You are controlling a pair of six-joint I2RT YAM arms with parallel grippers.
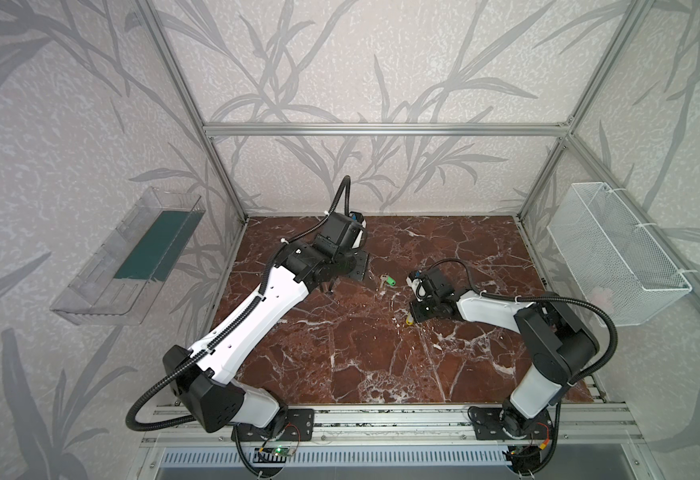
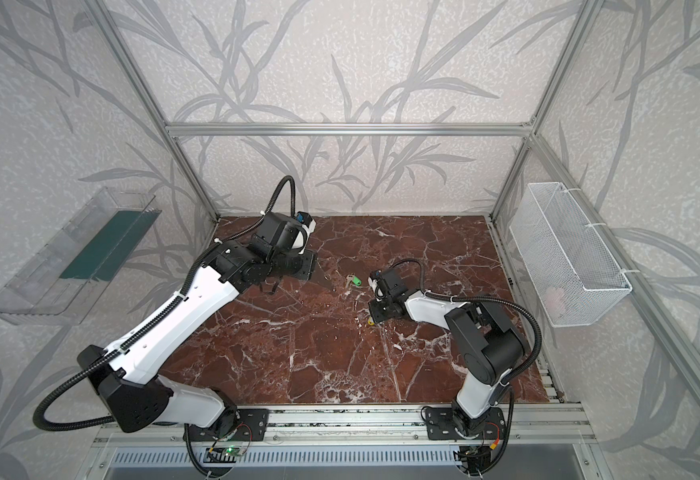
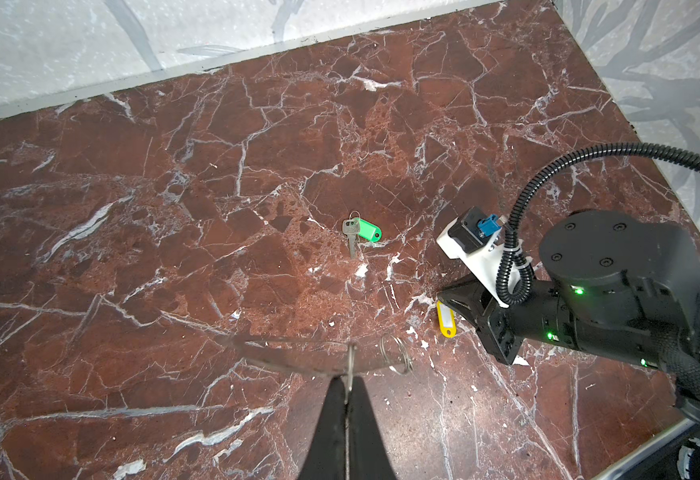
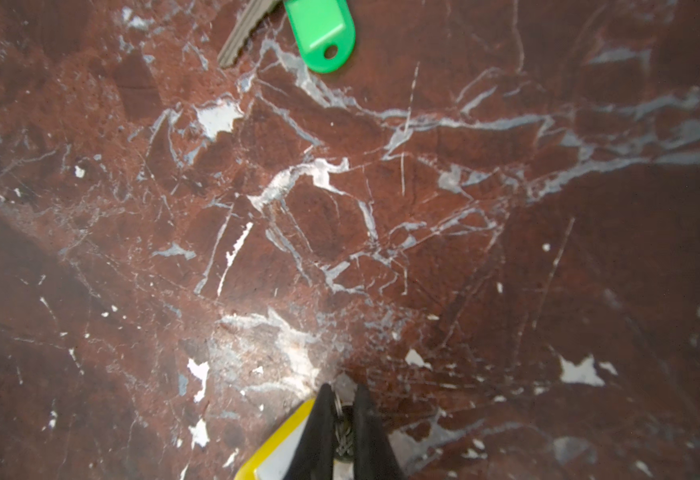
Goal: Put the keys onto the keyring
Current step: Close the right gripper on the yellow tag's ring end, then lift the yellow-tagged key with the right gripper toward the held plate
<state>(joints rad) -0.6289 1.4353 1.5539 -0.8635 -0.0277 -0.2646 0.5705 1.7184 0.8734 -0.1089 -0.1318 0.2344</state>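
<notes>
The left tool (image 3: 348,380) is clamped tight on the keyring (image 3: 351,358). This is a thin grey metal piece, seen edge-on from the left wrist view and held above the red-brown marble counter (image 1: 340,353). A small coiled wire ring (image 3: 398,353) shows just beside it (whether the two are joined cannot be told).

The green-tagged key (image 1: 386,281), a small silvery metal key with a green oblong plastic tag, lies flat on the counter between the two arms. It is apart from both tools.

The right tool (image 4: 344,409) sits low at the counter, with its jaws drawn almost together on the yellow-tagged key (image 3: 447,319). A bit of silvery metal is pinched between the black fingers (image 4: 324,428). The yellow oblong plastic tag sticks out to one side of them, close to the marble. Whether the tag rests on the surface or hangs just clear of it cannot be told.

The green-tagged key is near this tool but does not touch it.

A clear plastic tray (image 1: 90,299) hangs on the left wall, and a white wire basket (image 1: 630,257) hangs on the right wall. Both are well apart from the keys.
</notes>
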